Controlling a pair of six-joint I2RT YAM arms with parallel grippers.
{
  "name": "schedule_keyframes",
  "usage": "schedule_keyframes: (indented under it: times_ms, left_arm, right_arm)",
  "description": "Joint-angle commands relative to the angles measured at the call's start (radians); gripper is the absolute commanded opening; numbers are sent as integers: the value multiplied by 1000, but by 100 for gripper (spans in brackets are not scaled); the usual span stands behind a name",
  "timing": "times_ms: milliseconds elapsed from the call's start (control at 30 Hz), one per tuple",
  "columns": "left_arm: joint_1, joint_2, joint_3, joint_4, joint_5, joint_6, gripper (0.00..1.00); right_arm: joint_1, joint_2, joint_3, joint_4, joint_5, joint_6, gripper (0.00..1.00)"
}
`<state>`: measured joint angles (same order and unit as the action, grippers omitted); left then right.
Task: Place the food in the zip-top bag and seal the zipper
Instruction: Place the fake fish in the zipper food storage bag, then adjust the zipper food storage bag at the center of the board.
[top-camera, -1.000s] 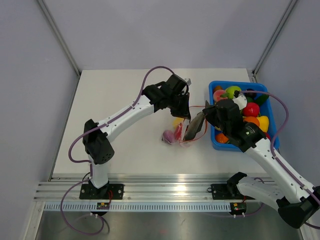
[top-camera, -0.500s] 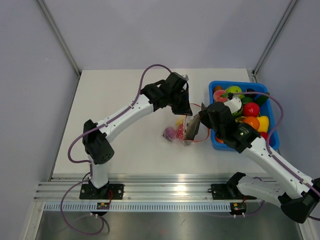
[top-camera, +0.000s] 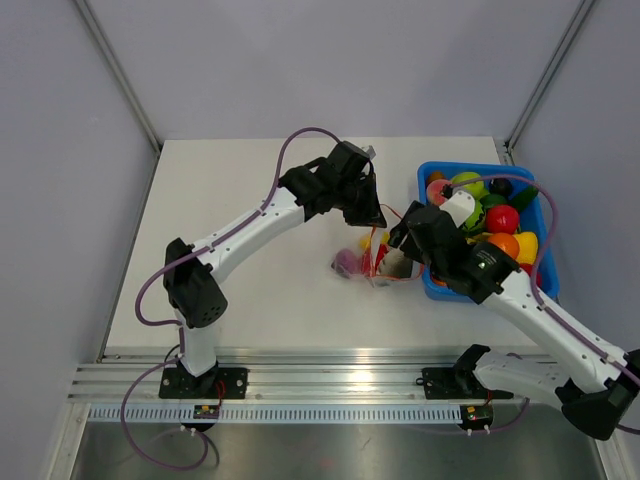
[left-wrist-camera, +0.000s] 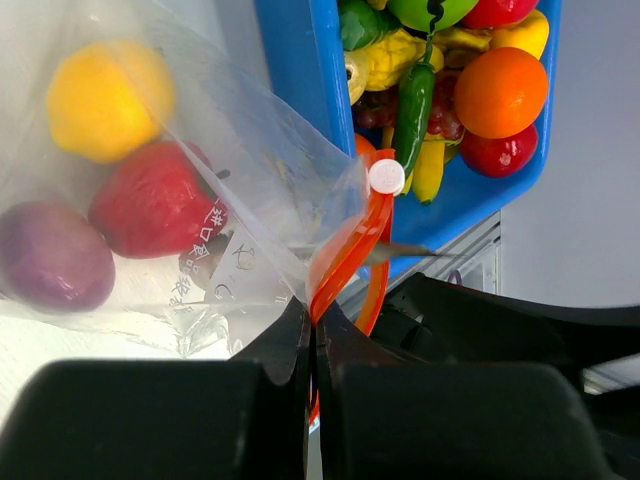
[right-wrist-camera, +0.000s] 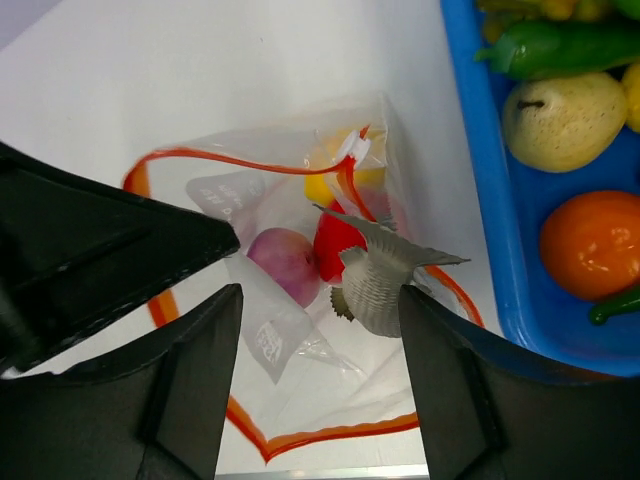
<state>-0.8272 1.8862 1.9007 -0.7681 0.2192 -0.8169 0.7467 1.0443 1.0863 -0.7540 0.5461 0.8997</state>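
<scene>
Near edge: alu rail (top-camera: 330, 385) w/ both arm bases bolted on. White table (top-camera: 250, 300) runs back from it.

Mid-table, just L of the bin: zip-top bag (left-wrist-camera: 230, 110), clear and floppy, lying betw. the two grippers. Its mouth gapes as an orange-red loop.

right gripper (right-wrist-camera: 320, 292): poised over the bag mouth, looking down into it. Jaws stand wide apart, nothing clamped. A grey ribbed piece (right-wrist-camera: 380, 280) w/ pointed fins sits in the mouth opening, just by the tip of one finger (right-wrist-camera: 470, 390). Touching it or not: can't tell.

left gripper (left-wrist-camera: 312, 320): jaws pressed together, pinching the zipper (left-wrist-camera: 345, 250) at one side of the mouth. White slider (left-wrist-camera: 386, 177) sits on the strip just past the pinch pt.

Inside the bag, seen thru the film: yellow piece (left-wrist-camera: 105, 100), red piece (left-wrist-camera: 150, 210), purple piece (left-wrist-camera: 50, 255), clustered close. The red one sits betw. the other two.

Further R: blue bin (top-camera: 450, 167), its L wall just beside the bag. Holds the rest of the food in a heap: orange (left-wrist-camera: 500, 90), green chili (left-wrist-camera: 412, 110), pale pear (right-wrist-camera: 563, 120), red round one (top-camera: 503, 218), plus yellow and green bits. Part of the heap is hidden under the right arm in the top view.

Far side: plain grey walls (top-camera: 330, 60) behind the table.
</scene>
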Motion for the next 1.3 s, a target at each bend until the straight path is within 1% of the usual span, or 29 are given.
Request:
schedule_keyframes:
  times_ms: [0, 200, 333, 533, 700, 833, 867, 900, 967, 1000, 1033, 1067, 1100, 1133, 1167, 1200, 1233, 1267]
  left_arm:
    - [8, -62, -3, 67, 46, 2, 0]
    - [7, -70, -17, 73, 51, 5, 0]
    - [8, -73, -19, 70, 49, 12, 0]
    - [10, -79, -23, 70, 46, 12, 0]
    - [11, -81, -23, 72, 46, 10, 0]
    - [11, -78, -23, 78, 49, 2, 0]
    - [11, -79, -23, 78, 48, 1, 0]
    - [11, -79, -22, 81, 48, 2, 0]
    - [11, -79, -20, 75, 48, 2, 0]
    - [11, -82, -22, 70, 45, 5, 0]
    - [14, -85, -19, 58, 42, 18, 0]
    - [28, -88, -15, 49, 42, 27, 0]
    - [40, -93, -6, 41, 43, 54, 0]
    - [57, -95, 6, 20, 57, 73, 0]
    - [89, -99, 24, 3, 65, 96, 0]
    - [105, -96, 96, -25, 62, 149, 0]
    - [121, -90, 141, -104, 25, 175, 0]
    - [126, -82, 190, -141, 2, 202, 0]
  right_arm:
    - [11, -64, 93, -86, 87, -67, 71]
    - [11, -116, 28, -139, 115, -30, 67]
    - [11, -125, -41, -169, 83, 28, 66]
    - [11, -178, -157, -154, 18, 77, 57]
    - [11, -211, -235, -99, -47, 87, 49]
    - [11, -193, -298, -18, -125, 93, 48]
    - [11, -187, -310, 29, -138, 93, 48]
    - [11, -172, -321, 53, -150, 94, 46]
    - [11, -147, -328, 85, -149, 99, 33]
    - [11, -139, -319, 82, -137, 88, 23]
    - [11, -135, -272, 70, -94, 79, 1]
    - [11, -127, -237, 42, -69, 62, 0]
    - [11, -115, -194, 30, -48, 9, 0]
    - [11, -107, -95, 21, -23, -22, 0]
    - [11, -87, -42, 13, -21, -54, 0]
    - [11, -75, 12, 15, -29, -115, 0]
    - [11, -61, 108, 18, -58, -139, 0]
    - [11, -37, 145, 22, -72, -157, 0]
